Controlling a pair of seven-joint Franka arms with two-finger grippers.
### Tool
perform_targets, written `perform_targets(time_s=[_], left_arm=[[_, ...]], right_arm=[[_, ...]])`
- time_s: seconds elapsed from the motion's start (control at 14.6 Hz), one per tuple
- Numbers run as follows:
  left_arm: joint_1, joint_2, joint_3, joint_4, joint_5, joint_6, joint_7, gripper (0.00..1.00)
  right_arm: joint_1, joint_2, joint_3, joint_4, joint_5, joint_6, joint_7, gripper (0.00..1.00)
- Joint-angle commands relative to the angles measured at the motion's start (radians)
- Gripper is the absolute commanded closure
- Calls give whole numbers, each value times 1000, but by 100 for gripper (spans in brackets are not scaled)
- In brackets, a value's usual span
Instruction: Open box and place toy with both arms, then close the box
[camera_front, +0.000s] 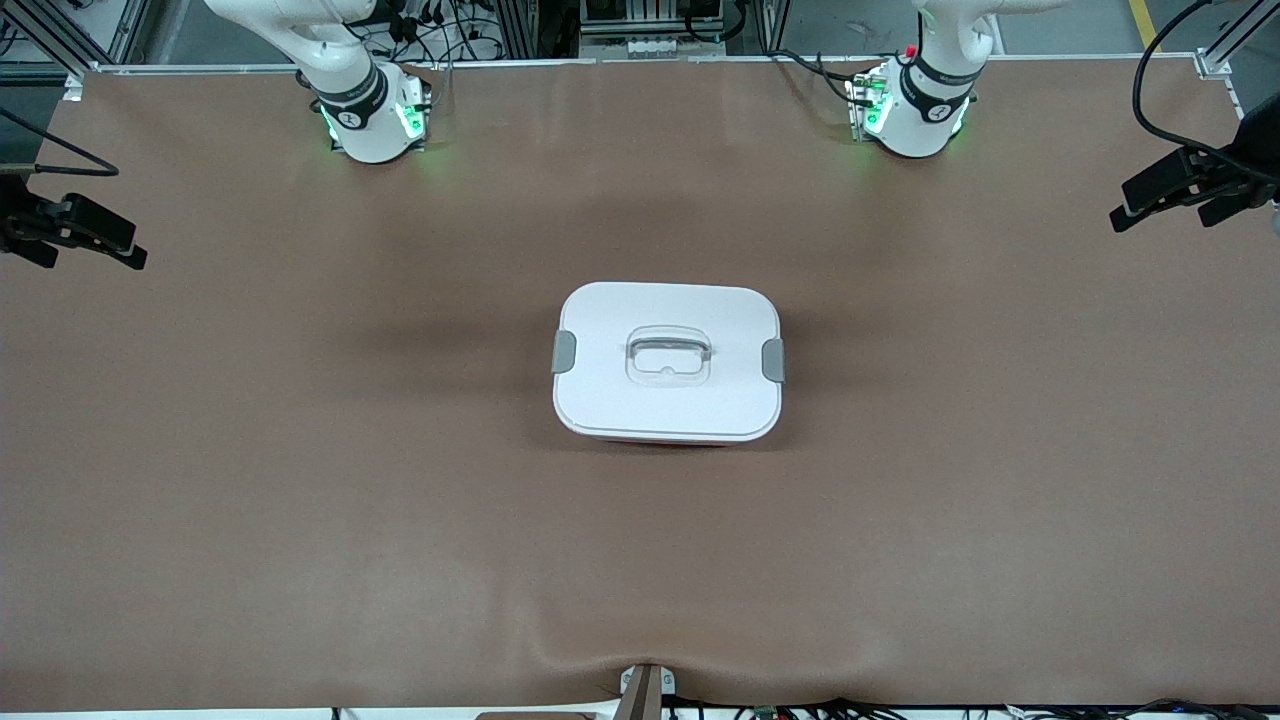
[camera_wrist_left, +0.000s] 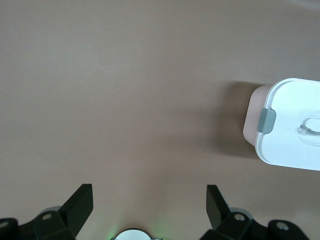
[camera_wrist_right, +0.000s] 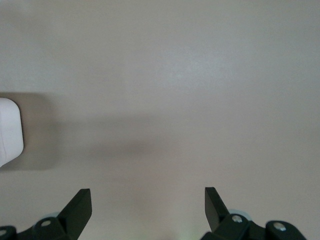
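The box (camera_front: 668, 362) stands in the middle of the table with its white lid on. Its two grey side clips (camera_front: 564, 351) (camera_front: 773, 360) lie against the lid, and the clear handle (camera_front: 669, 352) sits in the lid's centre. The toy is out of view. My left gripper (camera_wrist_left: 149, 201) is open and empty, high over bare table; the box (camera_wrist_left: 290, 125) with one grey clip shows at that view's edge. My right gripper (camera_wrist_right: 148, 202) is open and empty over bare table; only a corner of the box (camera_wrist_right: 9, 132) shows. Both grippers show in the front view.
The brown table cover (camera_front: 300, 450) spreads wide round the box. The arm bases (camera_front: 370, 110) (camera_front: 915, 105) stand at the edge farthest from the front camera. My black grippers (camera_front: 75, 230) (camera_front: 1180, 190) reach in at both ends. A small bracket (camera_front: 645, 690) sits at the nearest edge.
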Motion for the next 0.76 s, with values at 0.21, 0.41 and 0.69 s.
perform_targets(time_s=[0.21,0.41,0.69], left_arm=[[-13,0,-4,10,83,-6,18,0],[-13,0,-4,10,83,-6,18,0],[-13,2,-4,10,83,-6,14,0]], right_arm=[[-16,-2,5,4,15,9,-10,0],[-21,-2,4,4,15,6,-12,0],[-21,-2,2,2,15,5,-12,0]])
